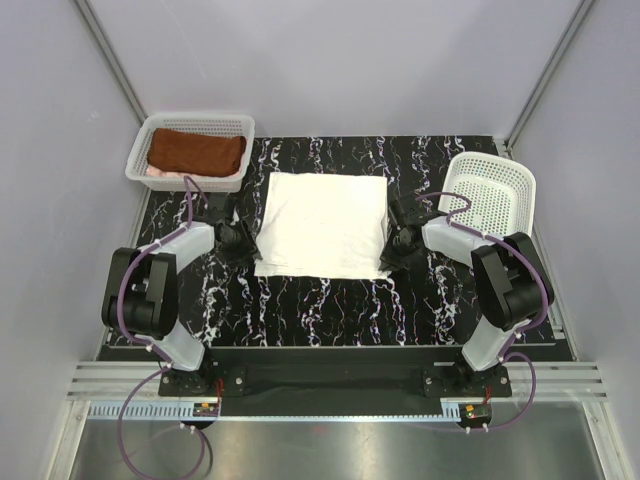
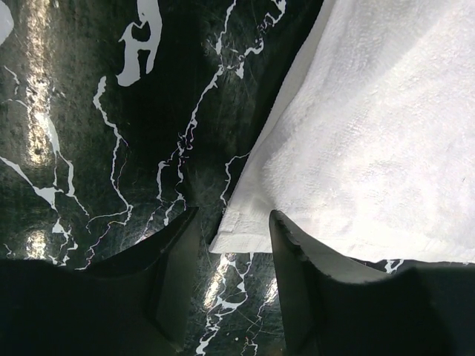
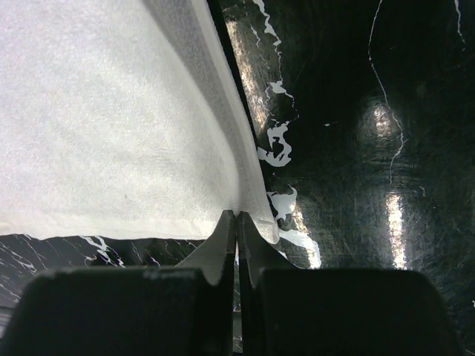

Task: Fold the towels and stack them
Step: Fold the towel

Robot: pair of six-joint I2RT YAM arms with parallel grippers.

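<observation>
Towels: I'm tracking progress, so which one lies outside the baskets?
The white towel, spread on the black table; the rust-brown towel sits in the far-left basket.

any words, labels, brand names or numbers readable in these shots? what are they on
No text can be read in any view.
Left base tag and right base tag, small coloured spots in the top view: too small to read.
White towel, rust-brown towel, left basket, right basket, marbled table: no print or label visible.
</observation>
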